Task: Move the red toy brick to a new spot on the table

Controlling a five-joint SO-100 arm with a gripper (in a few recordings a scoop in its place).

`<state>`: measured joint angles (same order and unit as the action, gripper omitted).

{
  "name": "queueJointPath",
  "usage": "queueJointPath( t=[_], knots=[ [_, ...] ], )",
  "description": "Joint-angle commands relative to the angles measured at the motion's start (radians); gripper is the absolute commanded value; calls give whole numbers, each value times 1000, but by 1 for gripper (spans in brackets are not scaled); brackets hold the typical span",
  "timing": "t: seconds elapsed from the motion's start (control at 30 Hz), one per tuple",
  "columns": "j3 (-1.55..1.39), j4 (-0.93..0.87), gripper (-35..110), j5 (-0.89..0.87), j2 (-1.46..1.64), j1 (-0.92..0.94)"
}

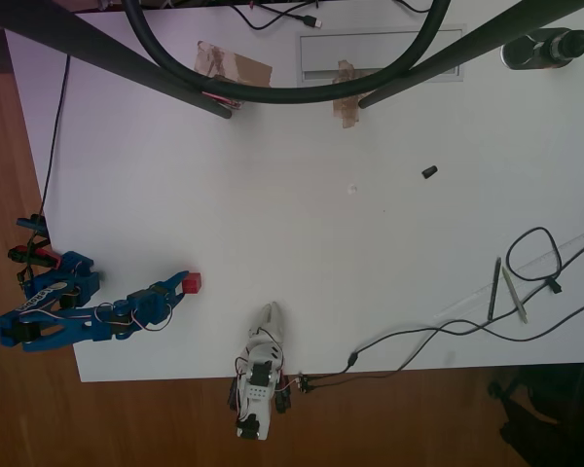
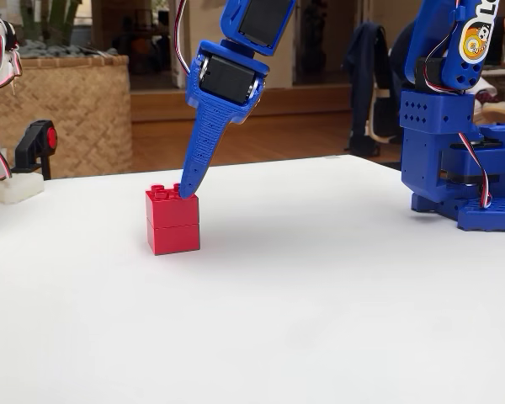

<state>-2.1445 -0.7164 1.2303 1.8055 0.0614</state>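
The brick (image 2: 172,220) stands near the desk (image 1: 370,292) left edge in the overhead view; end effector (image 2: 188,187) tip touching its top, grip unclear; it may topple the brick

Small red studded toy brick (image 2: 172,222) upright on the white table (image 2: 320,295), near its edge.

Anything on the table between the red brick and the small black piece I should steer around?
No. In the overhead view the stretch from the red toy brick to the small black piece is bare white table, apart from a tiny white speck near the line.
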Motion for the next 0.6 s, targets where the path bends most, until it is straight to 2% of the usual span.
queueJointPath(
  t=[0.0,0.5,0.57],
  knots=[
    [40,49,28,-23,-8,3],
    [-49,187,22,-46,-44,-11],
    [-78,215,17,-41,-38,-12]
  ],
)
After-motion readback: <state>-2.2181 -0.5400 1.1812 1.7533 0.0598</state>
